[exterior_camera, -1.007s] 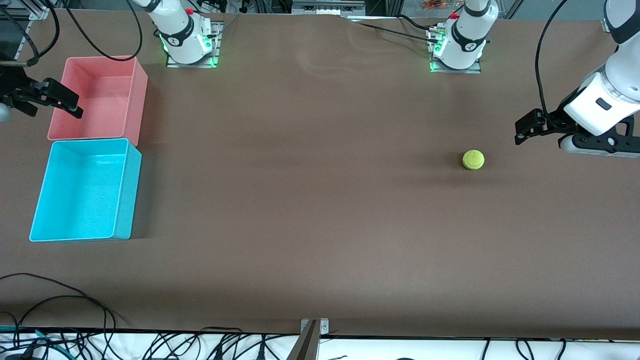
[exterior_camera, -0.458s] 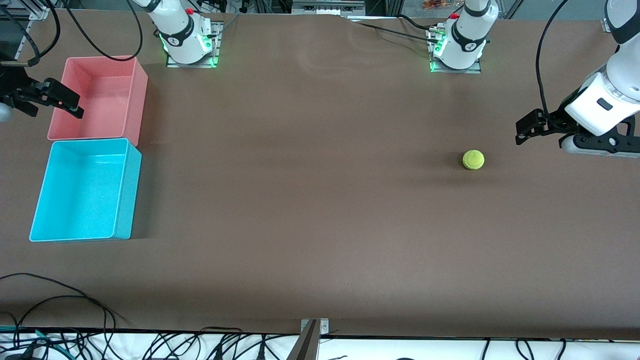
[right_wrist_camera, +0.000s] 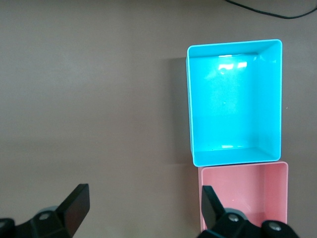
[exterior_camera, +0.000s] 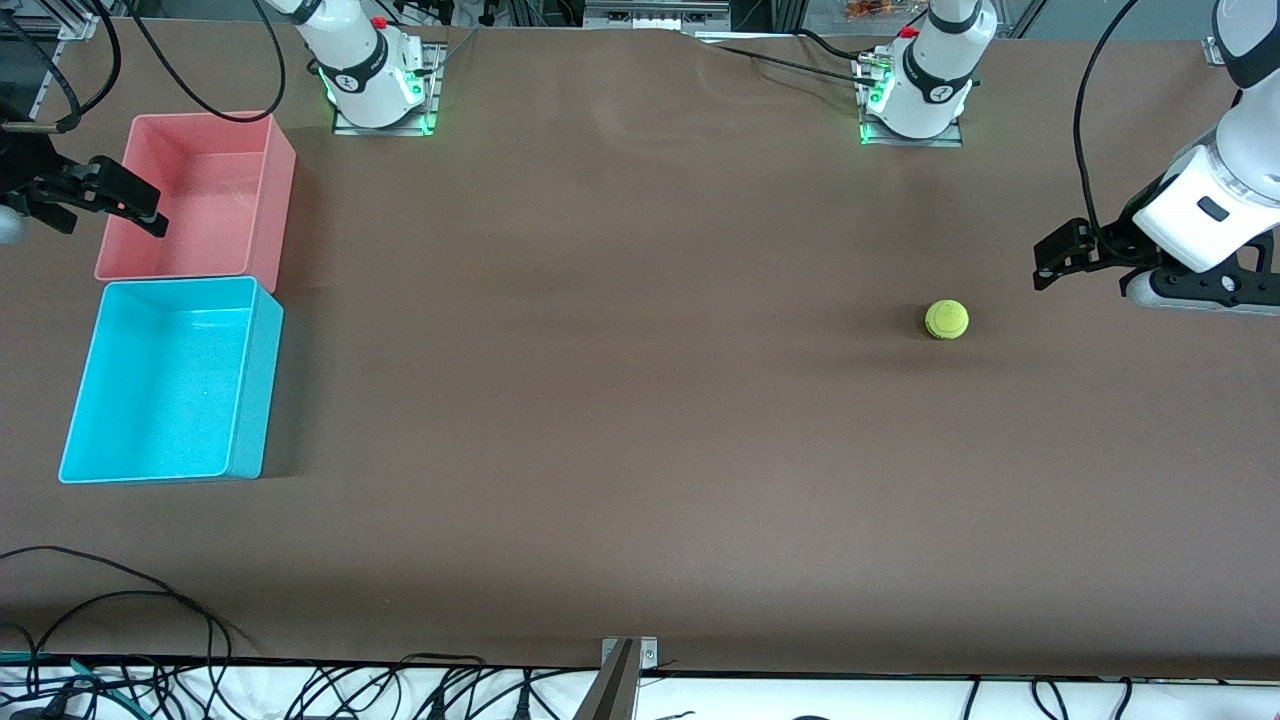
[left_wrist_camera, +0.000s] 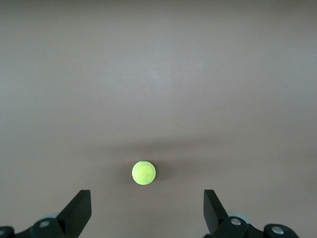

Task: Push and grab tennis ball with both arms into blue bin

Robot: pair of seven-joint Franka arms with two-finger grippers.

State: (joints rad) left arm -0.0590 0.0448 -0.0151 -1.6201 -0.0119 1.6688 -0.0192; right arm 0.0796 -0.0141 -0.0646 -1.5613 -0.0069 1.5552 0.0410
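Observation:
The tennis ball (exterior_camera: 946,319) is a small yellow-green ball lying alone on the brown table, toward the left arm's end. My left gripper (exterior_camera: 1052,262) hovers a short way off from it, toward that same end, and is open. In the left wrist view the ball (left_wrist_camera: 143,172) lies just ahead of the left gripper (left_wrist_camera: 147,201), untouched. The empty blue bin (exterior_camera: 170,380) stands at the right arm's end. My right gripper (exterior_camera: 108,205) hangs open beside the pink bin. The right wrist view shows the blue bin (right_wrist_camera: 233,104) past the right gripper (right_wrist_camera: 143,194).
An empty pink bin (exterior_camera: 200,195) touches the blue bin on the side farther from the front camera; it also shows in the right wrist view (right_wrist_camera: 242,191). Black cables (exterior_camera: 120,600) trail over the table's near edge. A wide stretch of bare table lies between ball and bins.
The left arm's hand has not moved. The ball, the bins and the right arm have not moved.

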